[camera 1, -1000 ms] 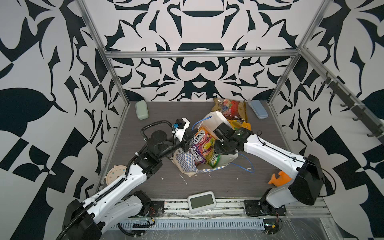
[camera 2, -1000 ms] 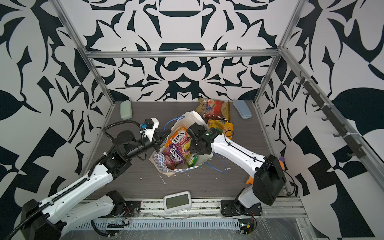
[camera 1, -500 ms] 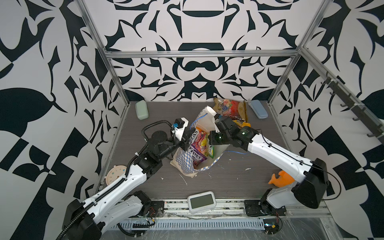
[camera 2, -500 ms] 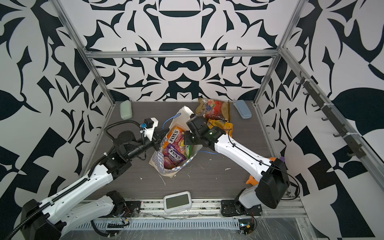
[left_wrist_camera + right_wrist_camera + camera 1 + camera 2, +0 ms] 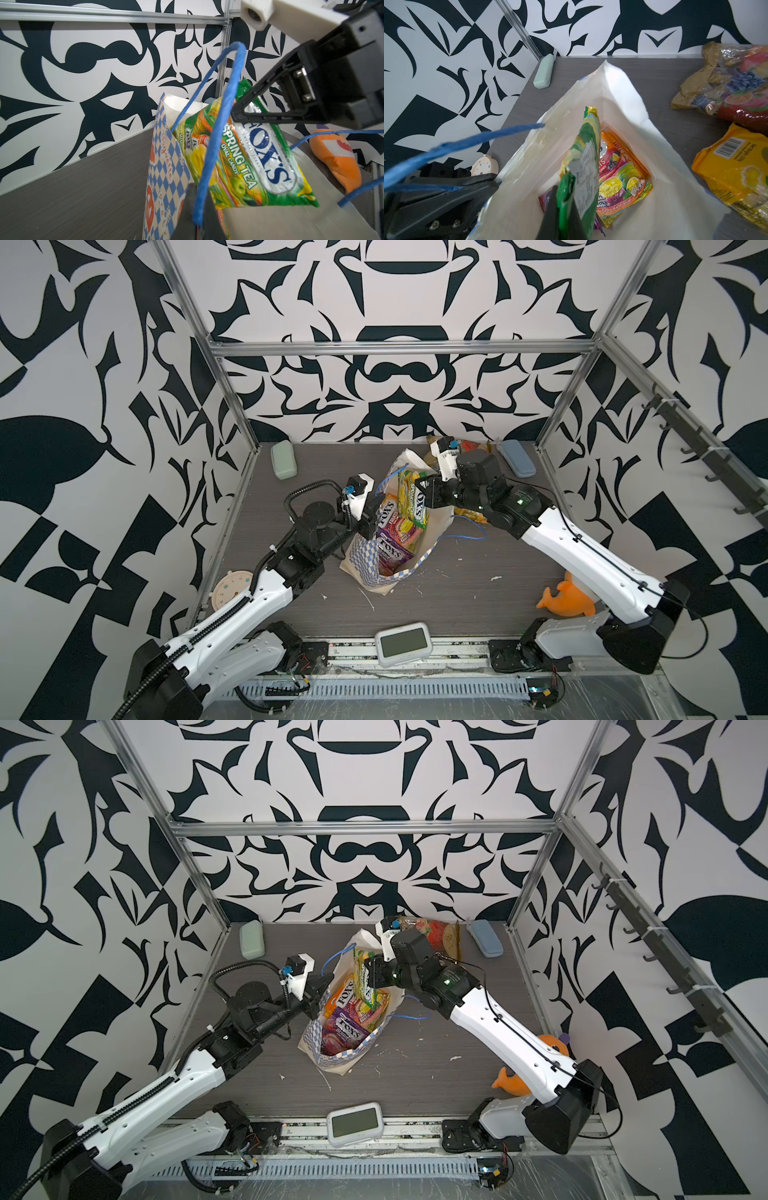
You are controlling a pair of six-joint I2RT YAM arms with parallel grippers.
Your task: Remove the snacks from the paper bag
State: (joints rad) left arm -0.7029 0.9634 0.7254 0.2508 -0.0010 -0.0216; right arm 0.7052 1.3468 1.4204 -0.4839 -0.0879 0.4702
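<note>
While left end effector [image 5: 198, 207] pinches the blue cord [image 5: 220, 124] of "Baguette" paper bag [image 5: 164, 166], right end effector [image 5: 564, 207] grips "FOX'S SPRING TEA" packet [image 5: 259, 166].

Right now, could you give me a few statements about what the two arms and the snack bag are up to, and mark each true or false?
1. The right gripper pinches the green packet. True.
2. The left gripper is open, touching nothing. False: it is shut on the paper bag's blue cord handle.
3. The paper bag is empty. False: an orange-pink packet and a purple packet lie inside.
4. The red-gold fruit bag lies on the table, outside the paper bag. True.
</note>
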